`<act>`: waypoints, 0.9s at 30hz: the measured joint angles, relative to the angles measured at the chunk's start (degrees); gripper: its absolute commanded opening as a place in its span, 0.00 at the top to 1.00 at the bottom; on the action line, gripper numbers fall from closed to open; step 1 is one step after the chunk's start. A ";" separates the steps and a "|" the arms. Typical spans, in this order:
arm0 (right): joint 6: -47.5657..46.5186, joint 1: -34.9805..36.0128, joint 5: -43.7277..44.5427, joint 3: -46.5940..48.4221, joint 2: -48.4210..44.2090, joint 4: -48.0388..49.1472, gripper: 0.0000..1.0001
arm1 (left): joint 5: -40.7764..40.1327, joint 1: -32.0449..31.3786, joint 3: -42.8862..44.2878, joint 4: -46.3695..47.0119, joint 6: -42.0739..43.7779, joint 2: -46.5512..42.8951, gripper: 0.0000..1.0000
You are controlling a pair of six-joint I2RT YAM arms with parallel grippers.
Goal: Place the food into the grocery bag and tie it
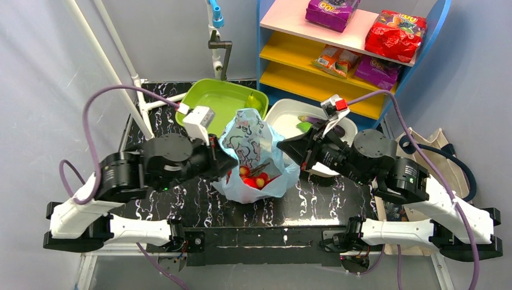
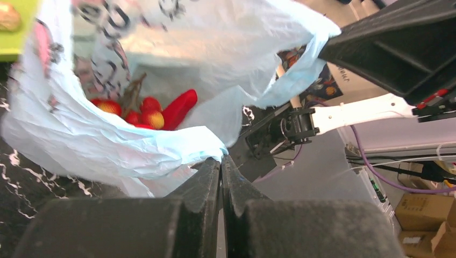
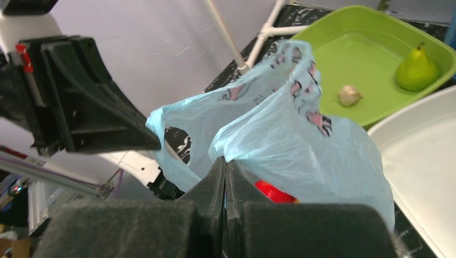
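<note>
Both sets of jaws are pinched fully together on the bag [image 1: 256, 151]. My left jaws have its left rim and my right jaws have the right rim. The bag sits on the table [image 1: 199, 205] between my two arms, just in front of the green tray [image 1: 211, 96]. The red food [image 2: 161, 110] is down inside it (pepper and berries, looks like).

Bright, even overhead light; soft shadows. Top view sharp. Wrist views: close foreground blurred, bag [image 2: 177, 48] washed pale by glare.
</note>
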 measured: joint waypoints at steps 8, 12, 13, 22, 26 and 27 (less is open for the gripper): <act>-1.70 -1.88 -15.61 7.48 3.65 -3.34 0.99 | 0.15 0.00 7.17 -3.30 5.51 -0.42 1.00; 1.33 -8.79 -28.55 10.16 7.13 -4.26 0.99 | 3.50 0.00 6.73 -1.31 7.17 -0.46 1.00; 2.34 -10.67 -31.67 10.01 7.74 -4.17 0.99 | 4.44 0.00 6.14 -0.44 7.45 -0.66 1.00; 12.92 -19.17 -59.14 5.64 15.91 3.50 0.99 | 10.23 0.00 -0.48 3.78 7.80 -3.26 0.95; 16.28 -19.39 -67.73 5.62 19.89 6.69 0.99 | 11.15 0.00 -2.23 5.07 7.82 -4.66 0.92; 17.14 -19.39 -69.81 5.53 20.68 7.72 0.99 | 11.28 0.00 -2.47 5.16 7.82 -5.05 0.92</act>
